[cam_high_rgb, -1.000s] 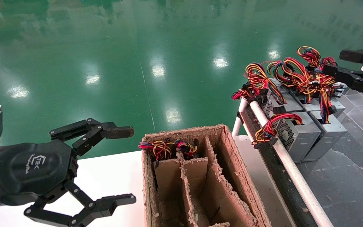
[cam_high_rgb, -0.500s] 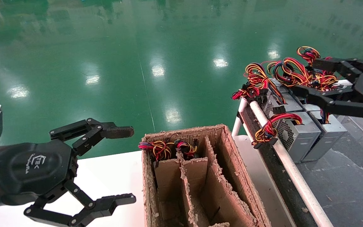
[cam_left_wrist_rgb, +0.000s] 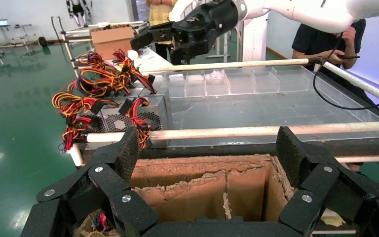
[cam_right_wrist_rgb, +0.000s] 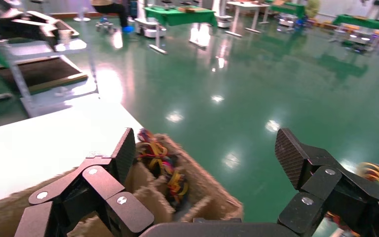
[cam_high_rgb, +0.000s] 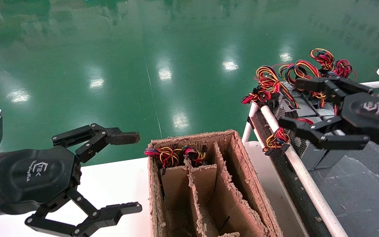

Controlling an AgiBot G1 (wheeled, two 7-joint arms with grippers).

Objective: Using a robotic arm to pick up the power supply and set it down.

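Hovering wide-spread over the power supply (cam_high_rgb: 308,149) at the rack edge (cam_high_rgb: 303,177), right hand (cam_high_rgb: 290,103).

The right gripper (cam_high_rgb: 303,111) covers part of the power supplies (cam_high_rgb: 308,149) on the rack, and the cardboard box (cam_high_rgb: 242,177) runs off the bottom edge

Cardboard box (cam_high_rgb: 209,184) on white table (cam_high_rgb: 117,184)

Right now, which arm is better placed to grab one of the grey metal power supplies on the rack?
Right. The right gripper hangs open over the grey sheet-metal power supplies with coloured wire tails; the left gripper sits open to the left of the cardboard box.
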